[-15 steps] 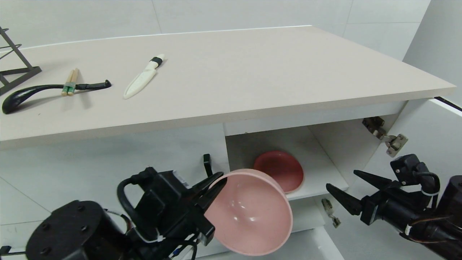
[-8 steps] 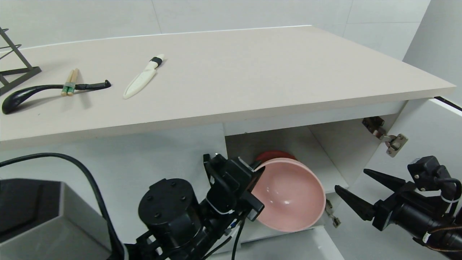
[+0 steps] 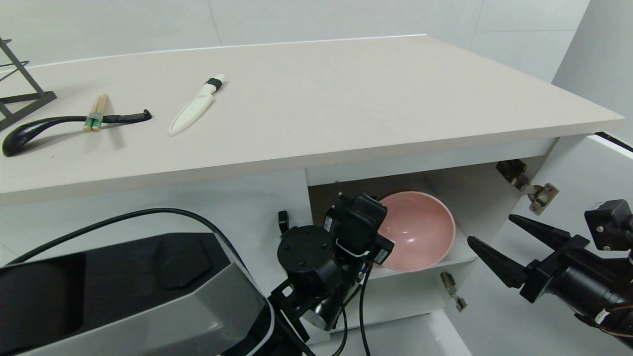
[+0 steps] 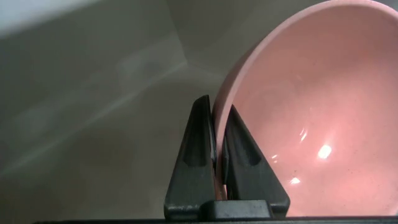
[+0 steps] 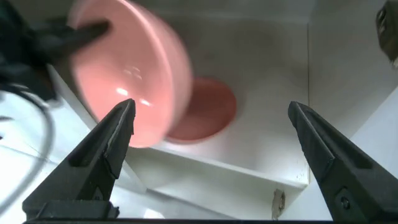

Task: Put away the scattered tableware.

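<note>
My left gripper point(image 3: 383, 233) is shut on the rim of a pink bowl point(image 3: 420, 230), holding it tilted on edge inside the open cabinet under the counter. In the left wrist view the fingers point(image 4: 200, 143) pinch the bowl point(image 4: 311, 124) wall. A red plate point(image 5: 208, 118) lies on the cabinet shelf point(image 3: 461, 251) behind the bowl point(image 5: 124, 74). To the right, outside the cabinet, my right gripper point(image 3: 490, 227) hangs open with nothing in it, pointing at the opening. On the counter lie a white knife point(image 3: 195, 106), a pair of chopsticks point(image 3: 95, 112) and a black ladle point(image 3: 49, 126).
The cabinet door point(image 3: 593, 168) stands open at the right, its hinge point(image 3: 536, 190) sticking out beside my right arm. A black wire rack point(image 3: 20, 94) stands at the counter's far left. The counter's right half is bare.
My left arm has carried the pink bowl forward and slightly down from in front of the cabinet into its opening, covering the red plate. My right gripper has risen slightly, still open.
</note>
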### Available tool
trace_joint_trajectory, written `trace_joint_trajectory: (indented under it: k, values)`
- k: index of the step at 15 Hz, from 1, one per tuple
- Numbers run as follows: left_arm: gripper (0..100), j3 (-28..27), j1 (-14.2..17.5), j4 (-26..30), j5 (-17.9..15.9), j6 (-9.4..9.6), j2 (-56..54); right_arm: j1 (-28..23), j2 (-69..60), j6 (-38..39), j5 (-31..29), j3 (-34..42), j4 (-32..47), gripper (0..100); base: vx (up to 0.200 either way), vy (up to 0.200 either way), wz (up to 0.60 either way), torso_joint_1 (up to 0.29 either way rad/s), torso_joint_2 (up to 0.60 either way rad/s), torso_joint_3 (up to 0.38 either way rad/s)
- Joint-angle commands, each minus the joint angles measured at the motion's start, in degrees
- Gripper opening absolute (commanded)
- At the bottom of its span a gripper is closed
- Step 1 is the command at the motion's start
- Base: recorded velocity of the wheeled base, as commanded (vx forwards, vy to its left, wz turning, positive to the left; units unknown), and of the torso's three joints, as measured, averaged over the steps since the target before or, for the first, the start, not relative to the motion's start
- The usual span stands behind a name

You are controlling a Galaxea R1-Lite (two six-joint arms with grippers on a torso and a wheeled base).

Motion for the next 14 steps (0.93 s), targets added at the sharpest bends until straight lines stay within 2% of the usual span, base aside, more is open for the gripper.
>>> trace_joint_trajectory:
  k: [1,5,10,14]
  values:
    - [0,-0.9,0.0,-0.1,0.1,-0.09,1.6,0.1,0.5,0.0,0.0,-1.0,-0.1,100,0.000,0.000,0.00,0.000,0.00,0.000]
    - [0,-1.3,-0.4,-0.1,0.1,-0.09,-0.6,-0.3,5.8,0.0,0.0,-1.9,-0.1,100,0.000,0.000,0.00,0.000,0.00,0.000]
    - [0,-1.3,-1.6,-0.1,0.0,-0.09,-1.5,-1.4,11.2,0.1,0.0,-7.3,-0.1,100,0.000,0.000,0.00,0.000,0.00,0.000]
    - [0,-1.4,-1.8,-0.1,0.0,-0.09,-1.5,-0.7,10.9,0.2,0.0,-8.8,-0.1,100,0.000,0.000,0.00,0.000,0.00,0.000]
